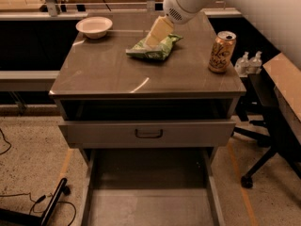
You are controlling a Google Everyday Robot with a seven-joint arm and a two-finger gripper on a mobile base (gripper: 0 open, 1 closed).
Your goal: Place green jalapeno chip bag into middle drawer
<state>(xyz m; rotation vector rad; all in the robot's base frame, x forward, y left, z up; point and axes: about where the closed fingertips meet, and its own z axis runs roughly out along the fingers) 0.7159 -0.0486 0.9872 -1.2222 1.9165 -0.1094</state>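
Observation:
The green jalapeno chip bag lies crinkled on the cabinet top, right of centre toward the back. My gripper, pale yellow under the white arm, points down and left onto the top of the bag and hides its middle. The middle drawer is pulled out at the bottom of the view, a wide shallow grey tray with a bare floor. Above it, a drawer with a grey front panel and dark bar handle stands slightly out.
An orange-tan soda can stands on the right side of the cabinet top. A white bowl sits at the back left. Two small bottles and a chair base stand to the right. Cables lie on the floor at left.

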